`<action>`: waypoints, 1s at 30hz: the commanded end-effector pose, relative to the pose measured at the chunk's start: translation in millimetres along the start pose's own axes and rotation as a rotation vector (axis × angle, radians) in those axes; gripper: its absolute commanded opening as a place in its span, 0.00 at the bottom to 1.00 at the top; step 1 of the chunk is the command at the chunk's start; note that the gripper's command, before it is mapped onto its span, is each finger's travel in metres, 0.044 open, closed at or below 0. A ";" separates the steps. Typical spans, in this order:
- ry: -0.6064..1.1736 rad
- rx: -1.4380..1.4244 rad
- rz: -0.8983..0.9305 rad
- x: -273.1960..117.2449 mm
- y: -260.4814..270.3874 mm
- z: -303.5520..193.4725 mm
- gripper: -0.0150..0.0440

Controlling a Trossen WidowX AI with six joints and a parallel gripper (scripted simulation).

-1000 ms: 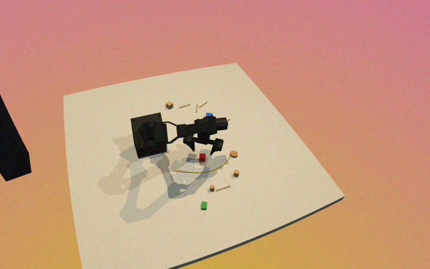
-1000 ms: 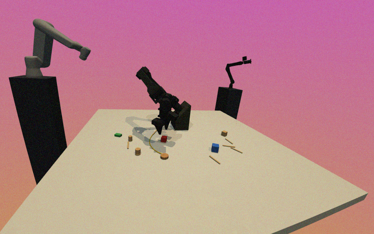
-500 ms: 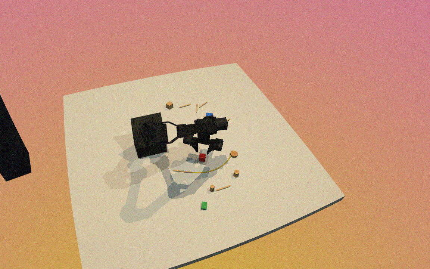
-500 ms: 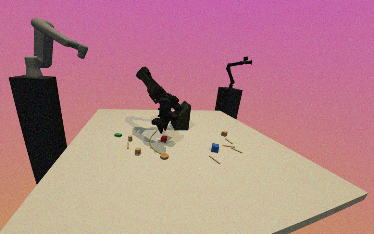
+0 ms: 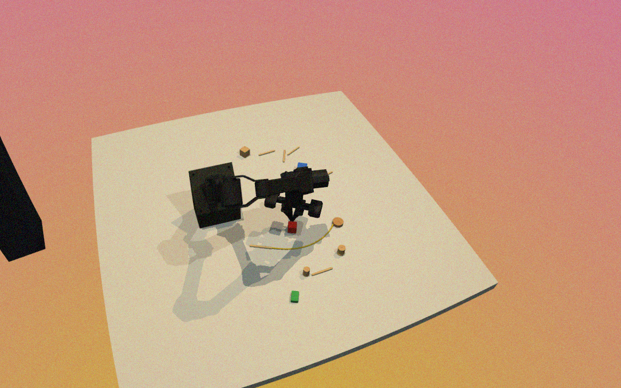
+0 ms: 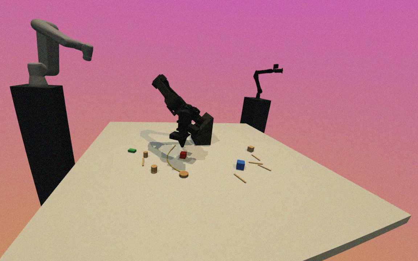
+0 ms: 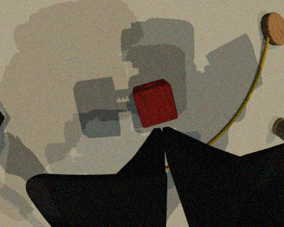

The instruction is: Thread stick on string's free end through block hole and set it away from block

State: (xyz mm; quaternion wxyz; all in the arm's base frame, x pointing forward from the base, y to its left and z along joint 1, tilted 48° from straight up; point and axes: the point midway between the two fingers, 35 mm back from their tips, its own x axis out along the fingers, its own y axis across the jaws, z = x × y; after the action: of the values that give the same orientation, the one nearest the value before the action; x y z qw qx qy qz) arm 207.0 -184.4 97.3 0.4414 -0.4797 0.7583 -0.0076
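My gripper (image 5: 292, 220) (image 6: 182, 145) (image 7: 161, 135) is shut and empty, its tips close together above the table beside the red block (image 5: 291, 227) (image 6: 183, 155) (image 7: 156, 104). The round wooden button (image 5: 337, 221) (image 6: 183, 174) (image 7: 276, 29) lies on the table. The yellow string (image 5: 293, 249) (image 6: 167, 157) (image 7: 249, 96) curves from it to the thin stick (image 5: 259, 246) (image 6: 173, 147), which lies on the table. In the wrist view the fingers hide the stick. The small wooden block (image 5: 245, 152) (image 6: 250, 149) stands apart from them; I cannot make out its hole.
A blue cube (image 5: 302, 165) (image 6: 240, 164) and several loose sticks lie near the wooden block. Two wooden cylinders (image 5: 341, 249) (image 5: 305, 271) (image 6: 153, 168) (image 6: 145, 154), a loose stick (image 5: 322, 271) (image 6: 143, 161) and a green block (image 5: 295, 296) (image 6: 131, 150) lie on the string's other side.
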 end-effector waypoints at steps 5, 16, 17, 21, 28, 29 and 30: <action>0.000 0.000 0.000 0.0 0.0 0.0 0.25; 0.000 0.000 0.000 0.0 0.0 0.0 0.52; 0.000 0.000 0.000 0.0 0.0 0.0 0.57; 0.000 0.000 0.000 0.0 0.0 0.0 0.66; 0.000 0.000 0.000 0.0 0.0 0.0 0.35; 0.000 0.000 0.000 0.0 0.0 0.0 0.30; 0.000 0.000 0.000 0.0 0.0 0.0 0.26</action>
State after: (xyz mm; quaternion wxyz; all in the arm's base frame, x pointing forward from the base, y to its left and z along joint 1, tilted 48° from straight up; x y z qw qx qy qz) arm 207.0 -184.4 97.3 0.4414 -0.4797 0.7583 -0.0076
